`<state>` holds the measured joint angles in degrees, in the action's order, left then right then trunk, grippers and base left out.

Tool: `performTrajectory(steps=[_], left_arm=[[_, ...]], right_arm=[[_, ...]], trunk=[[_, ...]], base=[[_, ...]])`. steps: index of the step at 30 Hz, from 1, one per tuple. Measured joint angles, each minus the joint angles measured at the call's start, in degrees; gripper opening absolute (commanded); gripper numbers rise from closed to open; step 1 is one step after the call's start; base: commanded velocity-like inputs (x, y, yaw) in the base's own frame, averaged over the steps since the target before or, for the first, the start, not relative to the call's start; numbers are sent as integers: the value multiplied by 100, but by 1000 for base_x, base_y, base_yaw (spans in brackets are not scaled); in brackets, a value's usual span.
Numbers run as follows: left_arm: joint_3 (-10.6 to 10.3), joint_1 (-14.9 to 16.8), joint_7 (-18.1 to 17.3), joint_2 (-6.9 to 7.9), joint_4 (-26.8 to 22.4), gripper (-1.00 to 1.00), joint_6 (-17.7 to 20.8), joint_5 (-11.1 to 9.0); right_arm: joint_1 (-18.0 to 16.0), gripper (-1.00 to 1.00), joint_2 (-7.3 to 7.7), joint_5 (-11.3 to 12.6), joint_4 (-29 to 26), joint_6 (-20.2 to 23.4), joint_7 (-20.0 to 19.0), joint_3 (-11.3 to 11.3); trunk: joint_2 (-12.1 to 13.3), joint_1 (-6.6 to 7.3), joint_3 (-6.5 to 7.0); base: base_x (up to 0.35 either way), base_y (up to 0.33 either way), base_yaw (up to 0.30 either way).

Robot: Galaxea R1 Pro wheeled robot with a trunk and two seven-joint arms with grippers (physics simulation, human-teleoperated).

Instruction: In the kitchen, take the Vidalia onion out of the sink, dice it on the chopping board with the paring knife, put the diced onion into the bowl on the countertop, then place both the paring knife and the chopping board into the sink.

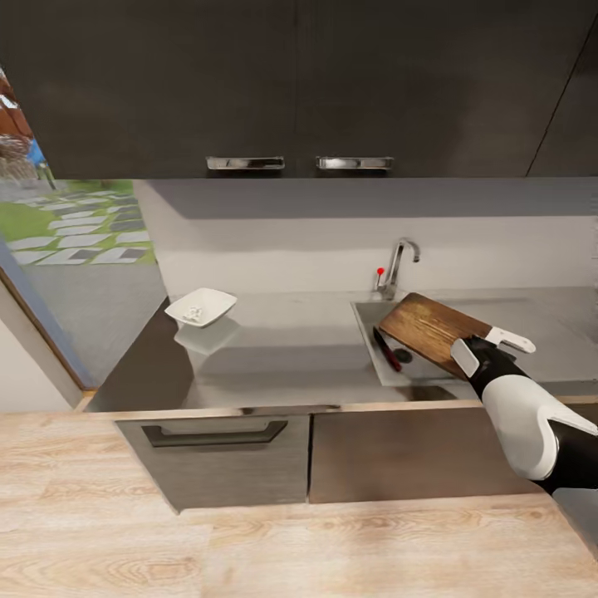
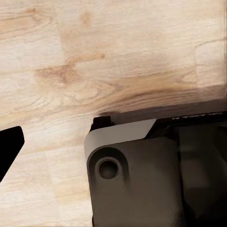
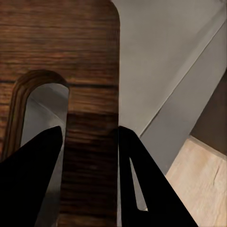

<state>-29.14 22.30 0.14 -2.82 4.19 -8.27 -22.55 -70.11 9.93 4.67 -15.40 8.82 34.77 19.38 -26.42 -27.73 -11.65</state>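
Note:
The dark brown chopping board leans tilted over the grey sink, its far end raised toward the tap. My right gripper is shut on the board's near end. In the right wrist view its black fingers straddle the strip of board between the slot hole and the edge. The red-handled paring knife lies in the sink beside the drain. The white bowl stands on the countertop at the left, with pale diced onion bits inside. One dark fingertip of my left gripper hangs over the wood floor.
A chrome tap with a red knob rises behind the sink. Black upper cabinets hang above. Lower cabinets sit under the counter's front edge. A window or doorway opens at the left.

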Motion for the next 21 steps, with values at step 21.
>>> performTrajectory(steps=[21], left_arm=[[7, 1, 4, 190, 3, 100, -6, -196]], right_arm=[[1, -100, -402, 834, 131, -154, 391, 14]], trunk=[[1, 1, 0]], base=[[225, -82, 0]])
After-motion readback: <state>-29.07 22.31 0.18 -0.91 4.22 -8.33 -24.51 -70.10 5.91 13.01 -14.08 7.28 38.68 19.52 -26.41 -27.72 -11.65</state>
